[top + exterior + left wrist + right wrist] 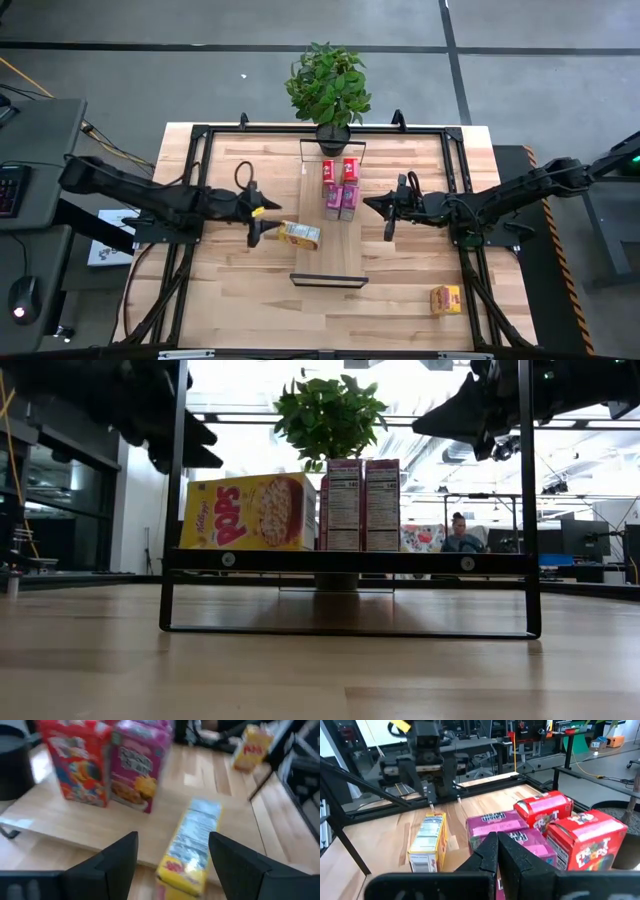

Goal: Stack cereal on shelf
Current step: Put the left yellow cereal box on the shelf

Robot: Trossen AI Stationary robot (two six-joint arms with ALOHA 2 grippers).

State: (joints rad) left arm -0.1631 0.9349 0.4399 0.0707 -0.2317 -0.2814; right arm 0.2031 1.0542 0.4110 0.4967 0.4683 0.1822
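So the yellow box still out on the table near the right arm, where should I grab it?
The loose yellow box seems to lie flat on the tabletop, apart from the shelf. I'd bring the right gripper straight down and pinch across its two long side edges; its top and sides are clear.
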